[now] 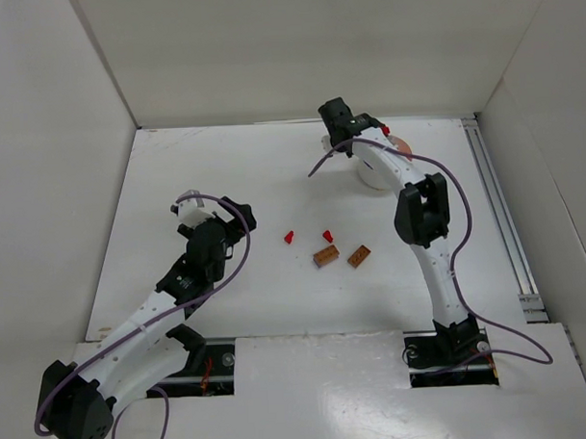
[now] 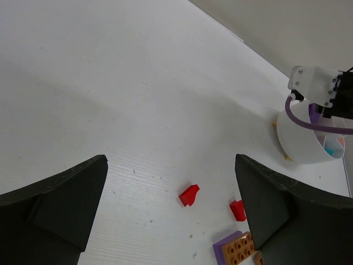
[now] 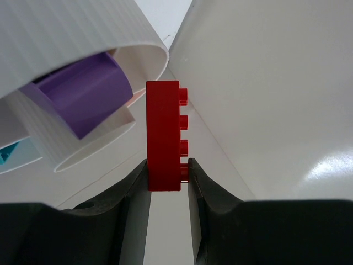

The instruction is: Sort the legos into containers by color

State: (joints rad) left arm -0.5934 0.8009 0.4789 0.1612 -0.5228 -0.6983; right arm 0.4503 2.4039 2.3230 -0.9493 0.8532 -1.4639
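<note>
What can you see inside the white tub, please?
A purple piece and a teal piece show inside the white tub; the right arm, its pincer holding a red brick, covers the rest.

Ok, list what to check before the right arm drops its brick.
1. Grip on red brick: ok, right gripper pinches its lower end, brick upright.
2. Brick over tub: cannot tell; the rim is just beside it.
3. Correct compartment: cannot tell; only a purple piece and a teal piece show inside.
4. Clearance: ok, left gripper is open, empty and well apart from the tub.
5. Sorting finished: not ok; two red pieces and two orange bricks lie loose.
</note>
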